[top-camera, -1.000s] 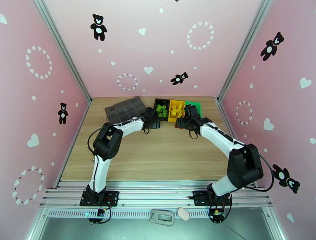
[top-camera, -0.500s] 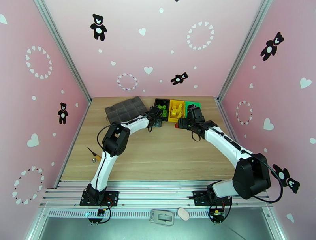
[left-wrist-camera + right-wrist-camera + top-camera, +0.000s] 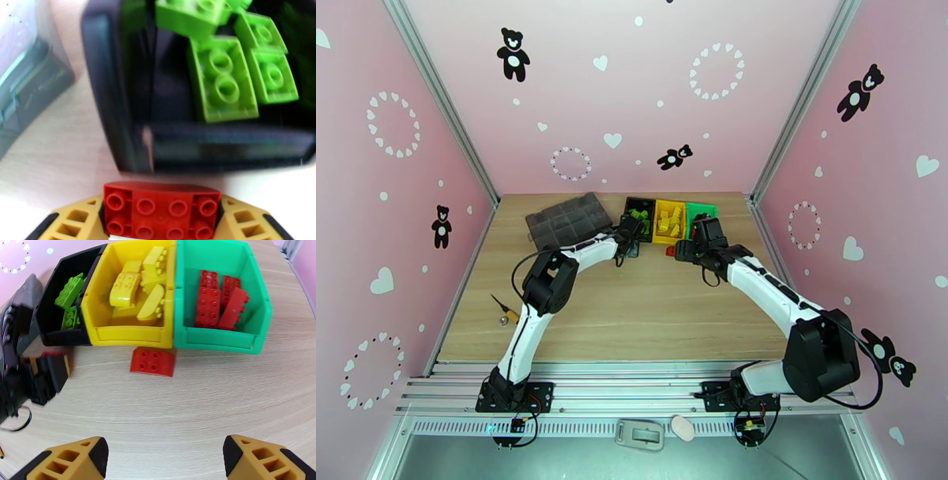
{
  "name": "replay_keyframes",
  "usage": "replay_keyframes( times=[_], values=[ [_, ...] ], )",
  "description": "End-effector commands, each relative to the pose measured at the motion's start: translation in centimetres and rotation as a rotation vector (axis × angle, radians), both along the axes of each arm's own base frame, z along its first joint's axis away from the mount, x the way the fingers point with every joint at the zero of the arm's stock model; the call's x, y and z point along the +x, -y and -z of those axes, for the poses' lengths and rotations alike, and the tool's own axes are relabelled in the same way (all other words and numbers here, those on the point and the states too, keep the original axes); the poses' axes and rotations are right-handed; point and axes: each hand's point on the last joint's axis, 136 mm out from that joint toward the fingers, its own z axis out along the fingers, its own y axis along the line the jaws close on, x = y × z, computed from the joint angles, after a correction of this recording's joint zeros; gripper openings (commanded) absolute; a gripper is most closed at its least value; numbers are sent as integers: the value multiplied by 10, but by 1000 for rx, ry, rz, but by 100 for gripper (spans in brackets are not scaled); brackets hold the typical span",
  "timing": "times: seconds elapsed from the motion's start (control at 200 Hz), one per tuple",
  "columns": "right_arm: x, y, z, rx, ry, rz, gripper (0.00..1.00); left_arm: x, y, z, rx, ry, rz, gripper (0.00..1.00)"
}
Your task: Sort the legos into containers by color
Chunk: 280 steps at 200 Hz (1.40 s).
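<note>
The left hand [image 3: 162, 223] pinches a red brick [image 3: 162, 209] between its fingers [image 3: 75, 219], studs facing the wrist camera. It holds the brick low over the surface [image 3: 632, 316], just in front of the near wall of the black bin [image 3: 118, 98]. Light green bricks [image 3: 223, 81] lie heaped inside that bin. This view is blurred, so I cannot tell whether the brick touches the surface.

The right hand [image 3: 166, 461] is spread wide with nothing between its fingers [image 3: 71, 459], hovering above bare wood in front of the row of bins. Ahead of it a second red brick [image 3: 153, 361] lies studs up on the surface. It sits just before the front wall of the yellow bin [image 3: 130, 334], near the seam with the green bin [image 3: 215, 340], and seems to stand slightly clear of it.

Yellow bricks [image 3: 128, 287] are piled in the yellow bin, and red bricks [image 3: 217, 303] rest in the green bin, one of them tilted against the others. The three bins sit joined side by side at the far edge of the surface: black on the left, yellow in the middle, green on the right. A dark organizer box [image 3: 565, 219] sits to the left of the black bin.
</note>
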Motion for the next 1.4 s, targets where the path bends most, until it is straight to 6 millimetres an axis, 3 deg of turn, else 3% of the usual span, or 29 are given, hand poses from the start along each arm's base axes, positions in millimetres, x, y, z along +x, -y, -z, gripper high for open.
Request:
replay_keyframes(
  times=[0.0, 0.11, 0.305, 0.671, 0.861, 1.051, 1.251, 1.396],
  values=[
    [-4, 25, -4, -7, 2, 89, 81, -13, 9, -42, -50, 59, 18, 50],
    [-3, 47, -5, 19, 0, 155, 81, -30, 28, -57, -105, 59, 81, 50],
    [-2, 74, 0, 77, -12, 238, 81, -43, 83, -75, -294, 15, 236, 49],
    [-18, 86, 21, 147, -37, 286, 80, -26, 186, -126, -611, 12, 406, 49],
    [-35, 88, 23, 161, -22, 313, 80, -13, 228, -130, -700, 4, 452, 50],
    [-50, 87, 21, 174, -8, 313, 80, 1, 247, -126, -778, 39, 462, 52],
    [-63, 87, 15, 167, 2, 296, 80, 17, 252, -124, -853, 84, 428, 55],
    [-69, 86, 12, 173, 14, 284, 80, 24, 257, -143, -926, 136, 426, 55]
  ],
)
